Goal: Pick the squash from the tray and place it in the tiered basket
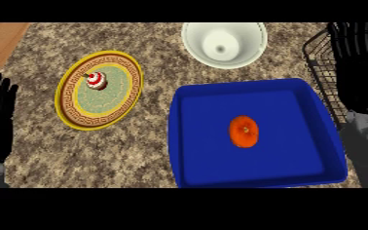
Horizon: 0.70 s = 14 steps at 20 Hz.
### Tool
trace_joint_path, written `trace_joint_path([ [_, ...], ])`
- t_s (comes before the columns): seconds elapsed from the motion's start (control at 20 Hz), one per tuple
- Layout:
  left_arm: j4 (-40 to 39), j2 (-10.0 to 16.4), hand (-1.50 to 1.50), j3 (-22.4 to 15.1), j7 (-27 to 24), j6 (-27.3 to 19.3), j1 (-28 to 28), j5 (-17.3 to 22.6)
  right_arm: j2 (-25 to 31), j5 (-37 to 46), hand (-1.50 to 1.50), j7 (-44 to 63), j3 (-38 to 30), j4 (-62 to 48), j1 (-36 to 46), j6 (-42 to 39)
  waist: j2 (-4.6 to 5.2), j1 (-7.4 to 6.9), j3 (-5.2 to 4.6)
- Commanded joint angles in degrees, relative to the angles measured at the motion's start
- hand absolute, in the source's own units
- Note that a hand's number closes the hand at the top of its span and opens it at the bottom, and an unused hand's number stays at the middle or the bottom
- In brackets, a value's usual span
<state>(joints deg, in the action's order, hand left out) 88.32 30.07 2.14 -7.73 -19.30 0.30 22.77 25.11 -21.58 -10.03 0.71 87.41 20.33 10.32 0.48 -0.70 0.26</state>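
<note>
An orange squash [244,131] lies near the middle of the blue tray [188,141], which sits at the front right of the counter. The black wire tiered basket [321,63] stands at the right edge, just beyond the tray's far right corner. My right hand [357,85] shows at the right edge with fingers up, in front of the basket and apart from the squash; its grey forearm is below it. At the left edge my left hand [7,114] rests open, fingers up, holding nothing.
A white bowl [224,44] stands behind the tray. A yellow patterned plate [79,95] with a small red-and-white cupcake [96,80] on it lies at the left. The speckled stone counter [108,156] runs between them.
</note>
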Motion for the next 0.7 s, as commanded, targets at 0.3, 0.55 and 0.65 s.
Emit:
trace_joint_path([
  [0.3,-3.8,1.7,0.0,-6.5,3.4,0.0,-1.1,-8.6,-12.3,-10.7,1.5,-3.0,-10.8,1.3,-2.6,9.5,-2.54,9.46,2.28],
  [0.55,-2.7,3.1,0.0,-11.3,9.0,0.7,-4.9,-12.9,-3.8,12.1,-1.5,16.0,7.0,-2.6,-18.2,19.6,-0.84,3.38,-0.38],
  [0.65,-5.9,1.2,0.0,-12.4,6.9,1.4,-5.4,-14.5,0.3,14.4,-1.5,23.3,8.0,7.0,-19.2,20.7,-0.73,2.37,-0.4],
])
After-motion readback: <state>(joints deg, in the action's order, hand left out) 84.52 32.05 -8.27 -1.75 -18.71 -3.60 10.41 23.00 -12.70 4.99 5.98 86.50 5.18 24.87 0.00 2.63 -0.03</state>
